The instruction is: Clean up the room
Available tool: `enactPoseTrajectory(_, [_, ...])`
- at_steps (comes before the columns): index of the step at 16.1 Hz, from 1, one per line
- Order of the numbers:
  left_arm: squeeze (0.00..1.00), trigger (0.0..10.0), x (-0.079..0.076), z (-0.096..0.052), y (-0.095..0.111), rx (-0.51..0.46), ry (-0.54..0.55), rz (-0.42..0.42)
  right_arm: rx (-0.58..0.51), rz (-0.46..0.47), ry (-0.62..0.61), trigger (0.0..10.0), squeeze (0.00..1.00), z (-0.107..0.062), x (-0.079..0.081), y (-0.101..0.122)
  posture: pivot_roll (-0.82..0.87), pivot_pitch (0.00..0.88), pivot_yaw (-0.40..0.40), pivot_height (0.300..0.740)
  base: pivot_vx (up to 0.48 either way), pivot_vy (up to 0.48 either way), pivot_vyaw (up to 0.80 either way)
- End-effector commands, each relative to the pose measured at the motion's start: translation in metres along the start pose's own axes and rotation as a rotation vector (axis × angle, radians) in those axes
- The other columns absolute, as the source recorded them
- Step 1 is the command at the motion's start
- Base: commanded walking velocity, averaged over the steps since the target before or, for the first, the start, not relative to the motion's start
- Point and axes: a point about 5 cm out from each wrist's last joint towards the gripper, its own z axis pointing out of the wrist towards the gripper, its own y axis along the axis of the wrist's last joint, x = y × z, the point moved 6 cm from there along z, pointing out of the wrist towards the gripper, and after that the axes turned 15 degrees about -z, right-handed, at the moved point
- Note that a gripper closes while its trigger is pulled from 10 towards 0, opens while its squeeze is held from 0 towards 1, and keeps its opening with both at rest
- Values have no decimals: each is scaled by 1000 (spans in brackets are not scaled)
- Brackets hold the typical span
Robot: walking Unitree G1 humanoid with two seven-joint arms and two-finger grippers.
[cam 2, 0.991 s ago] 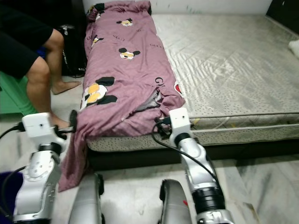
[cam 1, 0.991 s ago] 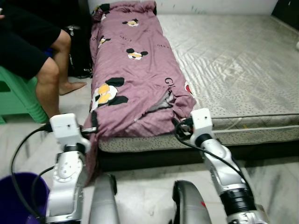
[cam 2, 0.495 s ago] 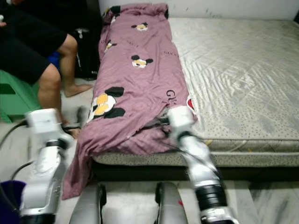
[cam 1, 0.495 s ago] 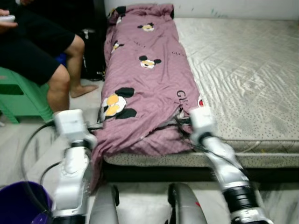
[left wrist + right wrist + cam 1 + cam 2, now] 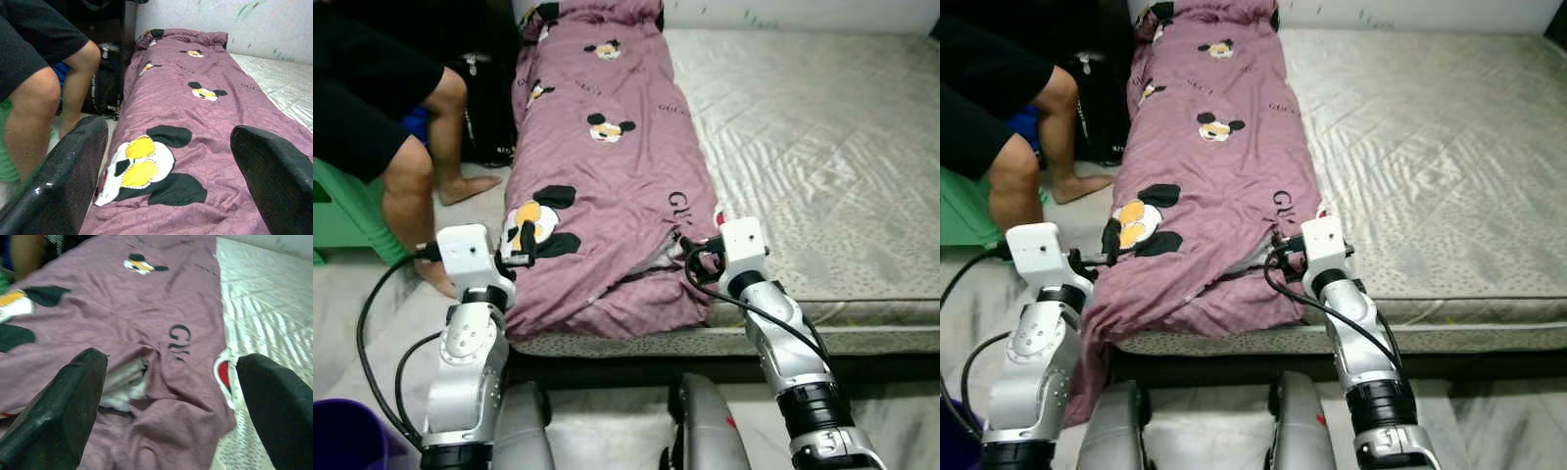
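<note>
Purple blanket (image 5: 607, 186) with cartoon mouse prints lies as a long folded strip along the left edge of the bed (image 5: 822, 147). Long axis runs from the foot edge, nearest the robot, to the head end by the wall. Near end is bunched at the bed's near left corner; some cloth droops over the left edge toward the floor.

Left gripper (image 5: 166, 171): fingers (image 5: 63, 171) spread wide, nothing between them. It sits at the blanket's near left corner, pointing along the strip's length; the large yellow-and-black mouse print lies straight ahead between the fingers. From the head views I cannot tell whether the fingertips touch the cloth.

Right gripper (image 5: 166, 396): fingers (image 5: 58, 396) likewise apart and empty. It sits at the near right corner of the strip, aimed at a crumpled fold where a pale lining shows, beside the lettering and a red patch at the blanket's right edge.

Key relation: each gripper faces one near corner of the strip, both looking down its long axis, so cloth lies directly forward of both sets of fingers. Neither arm is clearly nearer; the pair is roughly symmetric across the strip's width.

Judgement: a two-handed corner grasp looks the likely next step; each gripper needs a short forward advance before closing.

A seated person's bare legs (image 5: 421, 166) are off the bed's left side, near the left arm.
</note>
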Motion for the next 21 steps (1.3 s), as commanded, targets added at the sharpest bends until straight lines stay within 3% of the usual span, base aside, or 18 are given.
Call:
enactPoseTrajectory(1, [0, 10000, 5, -1, -1, 8, 12, -2, -16, 11, 21, 10000, 0, 1, 7, 4, -52, 0, -19, 566, 244, 0, 0])
enactPoseTrajectory(3, [0, 10000, 5, -2, -1, 8, 14, -1, -6, 6, 15, 10000, 0, 2, 6, 3, -52, 0, -18, 543, 120, 0, 0])
enactPoseTrajectory(9, [0, 10000, 3, -1, -1, 7, 3, -6, 8, 3, 38, 10000, 0, 3, 9, 0, -50, 0, -20, 543, 301, 0, 0])
enactPoseTrajectory(10, [0, 10000, 3, -1, -1, 7, 3, -7, -4, -31, 50, 10000, 0, 3, 12, 2, -49, 0, -20, 543, 319, 0, 800])
enactPoseTrajectory(13, [0, 10000, 4, -1, -2, 11, 10, -11, 8, -10, 33, 10000, 0, 4, 9, 0, -49, 0, -21, 543, 312, 0, 533])
enactPoseTrajectory(17, [0, 10000, 4, -2, -7, 29, 19, -10, 20, -14, 32, 10000, 0, 6, 9, -2, -41, 0, -21, 543, 0, 0, 0])
enactPoseTrajectory(21, [0, 10000, 7, -6, 0, 17, 26, -2, 68, -43, 8, 10000, 0, 19, 11, -4, 0, 4, -34, 543, 0, 0, 0])
